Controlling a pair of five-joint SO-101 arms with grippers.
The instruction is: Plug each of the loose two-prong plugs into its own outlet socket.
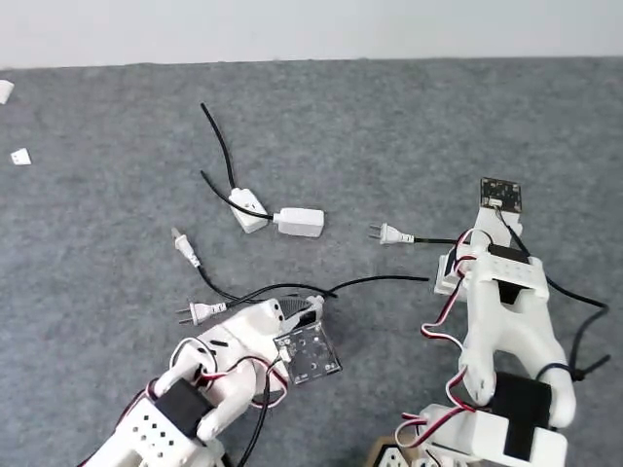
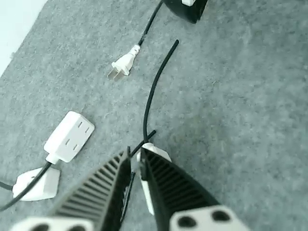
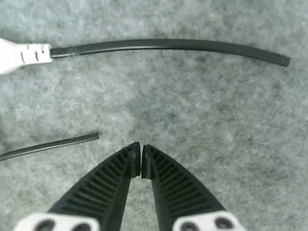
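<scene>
Two white outlet sockets (image 1: 249,209) (image 1: 299,222) lie side by side mid-table; the left wrist view has them as socket (image 2: 70,136) and socket (image 2: 36,183). My left gripper (image 1: 310,306) (image 2: 140,166) is closing over a black cord, a short way in front of the sockets. Loose plugs lie at the left (image 1: 181,243), the front left (image 1: 200,311) and the right (image 1: 387,233) (image 2: 122,65). My right gripper (image 3: 140,161) (image 1: 445,265) is shut on nothing, low over the carpet beside the right plug's cord (image 3: 168,44).
Grey carpet (image 1: 409,126) covers the table up to a pale wall at the back. Black cords (image 1: 222,146) run from the sockets toward the back. A cut cord end (image 3: 95,136) lies close to my right gripper. Small white scraps (image 1: 19,156) sit far left.
</scene>
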